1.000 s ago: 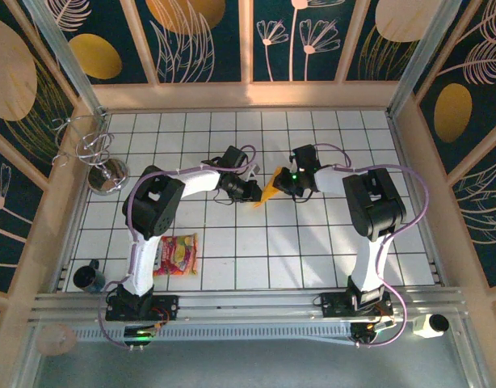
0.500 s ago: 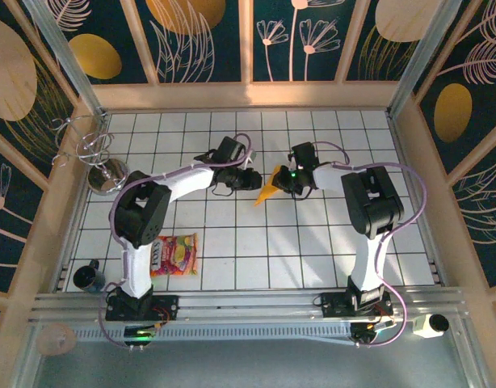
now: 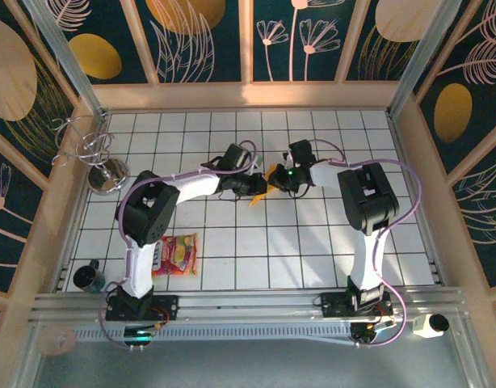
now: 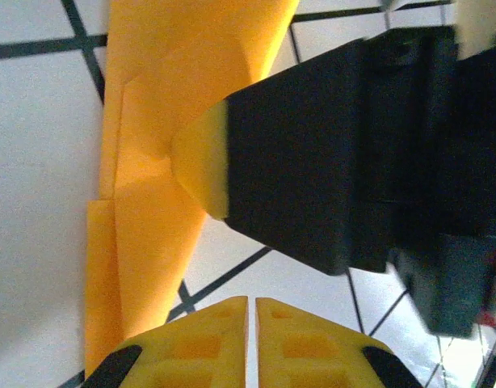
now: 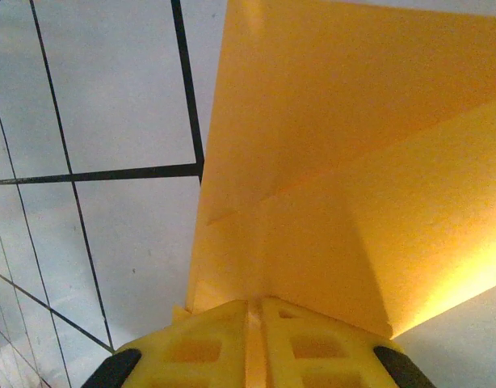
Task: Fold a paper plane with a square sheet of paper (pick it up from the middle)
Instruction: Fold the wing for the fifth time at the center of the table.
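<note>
Right gripper [image 5: 254, 311] clamped on folded orange paper [image 5: 313, 162]; left gripper [image 4: 252, 311] pressed together, apparently beside it. White tiled table [image 3: 313, 250], leaf-patterned walls [image 3: 208, 40]. Both arms reach mid-table.

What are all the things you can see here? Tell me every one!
paper: one, orange, folded, in the middle of the table between the two arms
snack packet: one, red and yellow, flat on the tiles at the near left
mug: one, dark, near left corner
wire stand: one, silver, far left side
small box: one, white, on the rail at the near right
table: one, white tiles with black lines
walls: dark blue with gold leaf shapes, around the table
arms: two, white and black, left arm and right arm
left end effector: one, yellow pads, closed beside the paper
right end effector: one, yellow pads, closed on the paper
</note>
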{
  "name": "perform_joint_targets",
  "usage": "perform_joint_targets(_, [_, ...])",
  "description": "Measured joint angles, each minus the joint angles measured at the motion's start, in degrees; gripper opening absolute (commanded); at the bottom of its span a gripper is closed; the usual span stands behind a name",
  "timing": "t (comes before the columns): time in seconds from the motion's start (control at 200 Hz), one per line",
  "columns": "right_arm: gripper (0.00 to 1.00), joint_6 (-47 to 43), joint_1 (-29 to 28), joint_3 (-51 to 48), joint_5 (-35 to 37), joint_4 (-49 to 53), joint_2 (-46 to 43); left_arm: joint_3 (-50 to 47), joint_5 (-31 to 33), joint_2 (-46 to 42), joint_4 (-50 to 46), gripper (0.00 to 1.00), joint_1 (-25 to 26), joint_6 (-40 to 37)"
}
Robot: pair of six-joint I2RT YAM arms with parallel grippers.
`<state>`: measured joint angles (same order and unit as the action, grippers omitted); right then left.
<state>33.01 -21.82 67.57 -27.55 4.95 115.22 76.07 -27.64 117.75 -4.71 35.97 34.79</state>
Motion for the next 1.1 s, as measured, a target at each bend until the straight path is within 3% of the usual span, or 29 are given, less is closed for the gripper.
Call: perform_joint_targets(1.101, [0.12, -4.3, -0.6, 4.0, -1.7, 5.0, 2.3, 3.4, 0.3, 5.8, -3.2, 0.08, -0.1, -1.8])
